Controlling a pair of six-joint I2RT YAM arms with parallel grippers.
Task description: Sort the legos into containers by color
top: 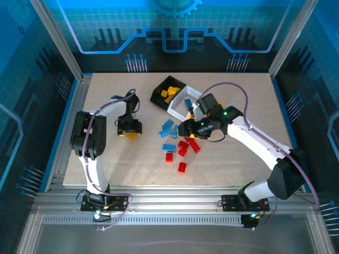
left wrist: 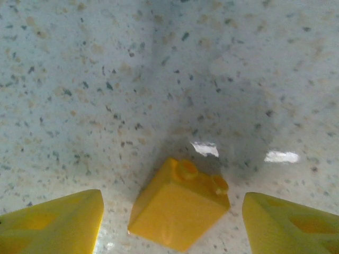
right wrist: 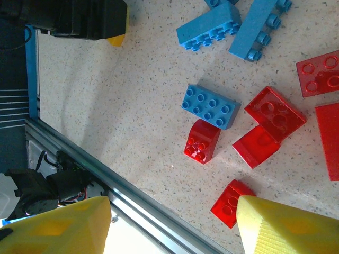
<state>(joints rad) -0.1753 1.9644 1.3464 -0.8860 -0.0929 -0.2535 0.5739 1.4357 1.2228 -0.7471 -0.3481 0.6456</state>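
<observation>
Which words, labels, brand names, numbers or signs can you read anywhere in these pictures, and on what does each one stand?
No text can be read anywhere.
The studs of the yellow brick, the blue brick and the red brick are too blurred to show any lettering.
The back wall carries only drawn patterns, no words or numbers.

The left gripper (top: 130, 130) points straight down, jaws apart; the right gripper (top: 187, 128) reaches leftward, jaws likewise spread.
</observation>
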